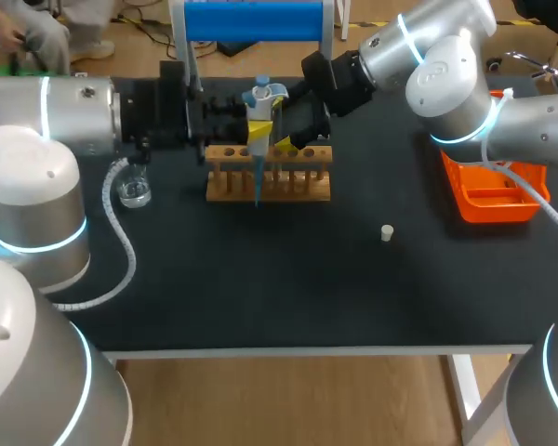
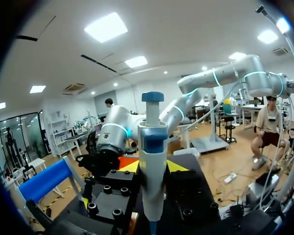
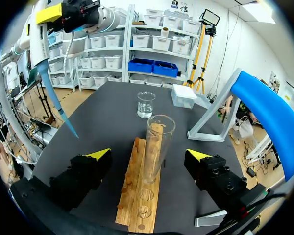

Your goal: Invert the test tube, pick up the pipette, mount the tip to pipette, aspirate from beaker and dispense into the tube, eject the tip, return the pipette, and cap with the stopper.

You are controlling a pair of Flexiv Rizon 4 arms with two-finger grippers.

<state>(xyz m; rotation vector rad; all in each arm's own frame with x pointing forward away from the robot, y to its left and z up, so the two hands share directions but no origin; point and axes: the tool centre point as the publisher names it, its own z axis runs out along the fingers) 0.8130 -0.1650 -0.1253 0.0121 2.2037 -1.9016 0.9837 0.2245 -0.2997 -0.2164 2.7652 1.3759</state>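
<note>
Standing at the far left of the bench (image 1: 260, 288) is the beaker (image 1: 134, 191). Right of it, the left gripper (image 2: 153, 167) has its fingers grasping the pipette (image 1: 262, 104), whose blue tip hangs over the wooden rack (image 1: 268, 186). The right gripper (image 3: 149, 155) has its fingers released, apart on either side of the upright test tube (image 3: 158, 139). The stopper (image 1: 387, 232) lies nearer, to the right

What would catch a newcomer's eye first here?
The pipette with its long blue tip, held upright in the left gripper beside the wooden rack. Next, the glass tube standing in that rack, with the right gripper open around it, fingers clear of the glass.
</note>
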